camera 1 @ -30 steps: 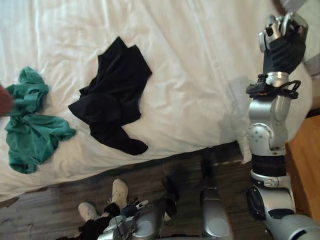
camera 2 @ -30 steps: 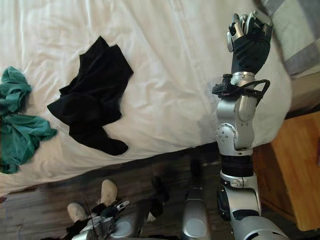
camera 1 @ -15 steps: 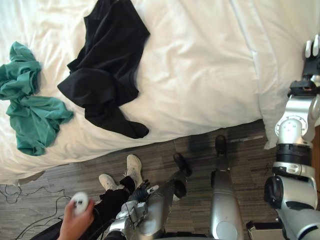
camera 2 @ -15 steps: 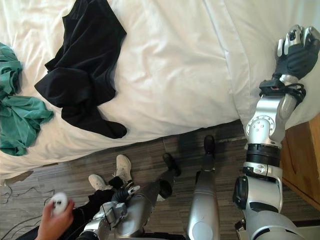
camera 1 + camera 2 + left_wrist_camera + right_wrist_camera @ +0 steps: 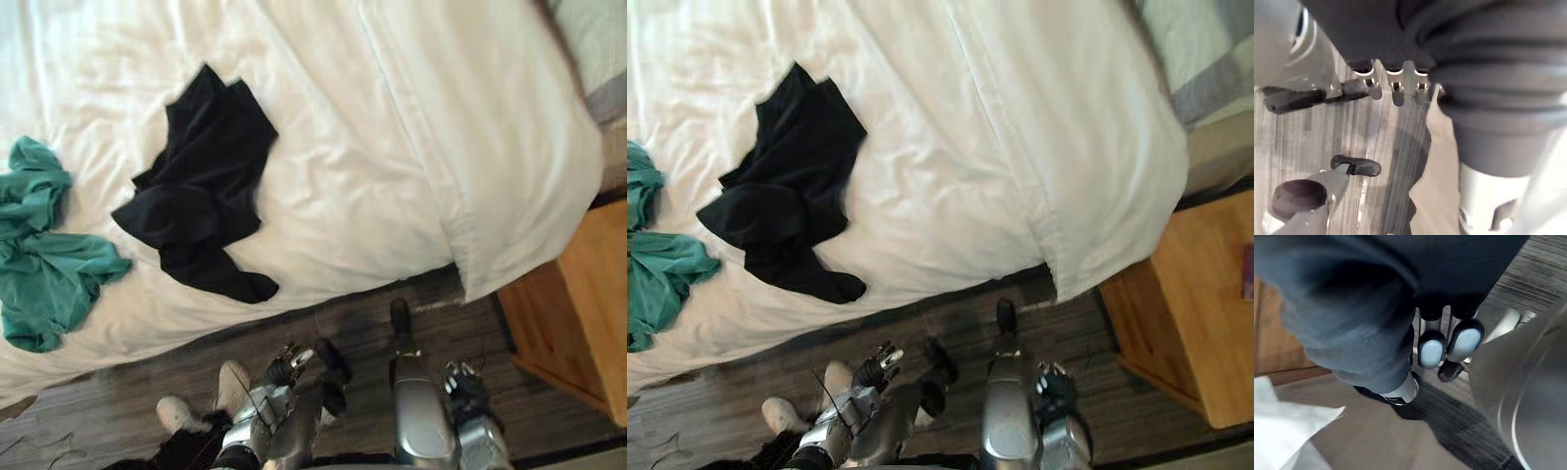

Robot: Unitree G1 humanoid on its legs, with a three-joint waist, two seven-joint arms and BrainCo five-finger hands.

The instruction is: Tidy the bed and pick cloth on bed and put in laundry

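Note:
A crumpled black cloth (image 5: 201, 191) lies on the white bed (image 5: 392, 127), left of its middle. A green cloth (image 5: 44, 259) lies bunched at the bed's left end. Both hands hang low over the wooden floor in front of the bed, apart from the cloths. My left hand (image 5: 287, 364) has relaxed fingers (image 5: 1397, 90) and holds nothing. My right hand (image 5: 460, 382) has its fingertips (image 5: 1432, 352) curled back toward the palm, with nothing in them.
A wooden nightstand (image 5: 578, 313) stands right of the bed's corner. A grey-and-white pillow (image 5: 1200, 54) lies at the upper right. A person's white shoes (image 5: 230, 387) rest on the dark wood floor (image 5: 118, 401) near my left side.
My right arm, raised over the bed's right end a second ago, has dropped to the floor side. The camera has shifted. The person's hand with a white object has left the view.

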